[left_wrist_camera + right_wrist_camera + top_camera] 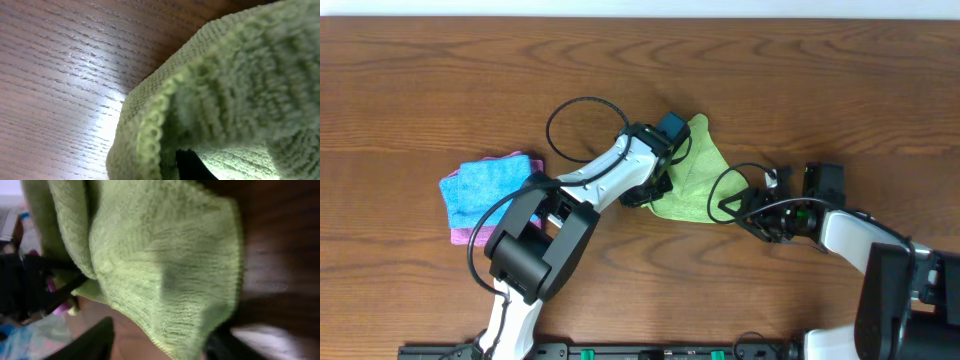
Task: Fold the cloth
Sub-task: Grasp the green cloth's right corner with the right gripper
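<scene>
Crowding the green cloth [698, 178]: left end effector [648, 193], cable loop [549, 130], blue stack [483, 186].

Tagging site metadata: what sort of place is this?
Probably a robotics lab bench: two black-and-white robot arms, a brown wood-grain table with a black mounting rail, a light-green terry cloth.

Left claw [658, 188] mostly beneath cloth [698, 170]

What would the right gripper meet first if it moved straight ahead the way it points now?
Most likely the green cloth: it fills the wrist view just ahead of the right gripper, though depth is unclear.
</scene>
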Tool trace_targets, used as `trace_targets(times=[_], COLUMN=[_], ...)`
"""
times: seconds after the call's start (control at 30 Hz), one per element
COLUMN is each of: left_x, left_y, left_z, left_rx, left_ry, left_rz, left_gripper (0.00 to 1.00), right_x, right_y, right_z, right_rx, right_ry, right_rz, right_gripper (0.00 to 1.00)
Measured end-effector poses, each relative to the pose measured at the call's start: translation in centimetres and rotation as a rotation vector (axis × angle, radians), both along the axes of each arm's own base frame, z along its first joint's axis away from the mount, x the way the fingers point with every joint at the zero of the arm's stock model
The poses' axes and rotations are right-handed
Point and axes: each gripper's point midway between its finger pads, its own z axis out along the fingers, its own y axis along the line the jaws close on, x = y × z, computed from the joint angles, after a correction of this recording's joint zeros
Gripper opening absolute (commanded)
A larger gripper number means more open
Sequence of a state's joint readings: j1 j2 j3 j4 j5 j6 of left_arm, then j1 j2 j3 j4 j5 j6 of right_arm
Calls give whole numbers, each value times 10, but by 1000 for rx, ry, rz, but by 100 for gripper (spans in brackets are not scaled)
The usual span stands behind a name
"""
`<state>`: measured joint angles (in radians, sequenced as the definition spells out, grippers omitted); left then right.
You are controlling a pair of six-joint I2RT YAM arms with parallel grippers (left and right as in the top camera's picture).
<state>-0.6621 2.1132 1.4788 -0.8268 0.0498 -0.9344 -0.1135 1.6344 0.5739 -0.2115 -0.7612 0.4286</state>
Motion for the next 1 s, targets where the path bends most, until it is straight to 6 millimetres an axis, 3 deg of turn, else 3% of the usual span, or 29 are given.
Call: trace_targets(times=[0.03, 0.17, 0.23, 0.33, 0.4, 0.5, 0.77, 1.0], left_x=[0, 0, 0, 0, 0, -1, -3, -16], left_y=[0, 0, 0, 0, 0, 0, 1, -4], left_z=[0, 0, 0, 0, 0, 0, 0, 9], left_rx=[0, 0, 0, -1, -1, -3, 3, -42], left_ry=[0, 0, 1, 1, 2, 3, 13, 63], left_rz=[0, 0, 0, -3, -8, -17, -97, -152], left_gripper=[17, 17, 17, 16, 15, 6, 6, 6], right_x=[2, 7, 8, 9, 11, 11, 10, -27], right_y=[-4, -8, -9, -12, -15, -19, -22, -33], right_z=[-3, -6, -6, -9, -11, -15, -12, 0], right_rx=[-24, -57, -64, -84, -105, -127, -152, -266], right_ry=[3, -16, -22, -27, -35, -37, -35, 29], right_rz=[-13, -24, -26, -31, -37, -48, -55, -71], right_gripper=[36, 35, 29, 18, 1, 1, 1, 0])
